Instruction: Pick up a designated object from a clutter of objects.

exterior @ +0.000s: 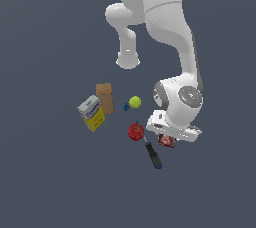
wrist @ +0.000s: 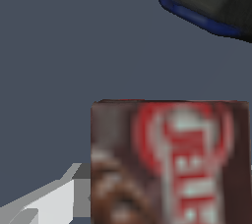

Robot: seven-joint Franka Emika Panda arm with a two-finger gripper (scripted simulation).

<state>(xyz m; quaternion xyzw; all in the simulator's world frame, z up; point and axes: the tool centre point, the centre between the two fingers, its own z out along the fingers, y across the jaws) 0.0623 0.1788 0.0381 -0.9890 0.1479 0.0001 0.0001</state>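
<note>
Brown-red box (exterior: pixel 166 141): under the hand (exterior: pixel 170 137), right of apple (exterior: pixel 136 131); long axis unclear.
Hand: grip state cannot tell.

A: What is there apart from the job's own items?

B: Only the worktop (exterior: pixel 45 182), a flat slate-grey surface filling the exterior view edge to edge.

A: And from the wrist?

B: The same plain grey (wrist: pixel 59 46), with no markings.
</note>
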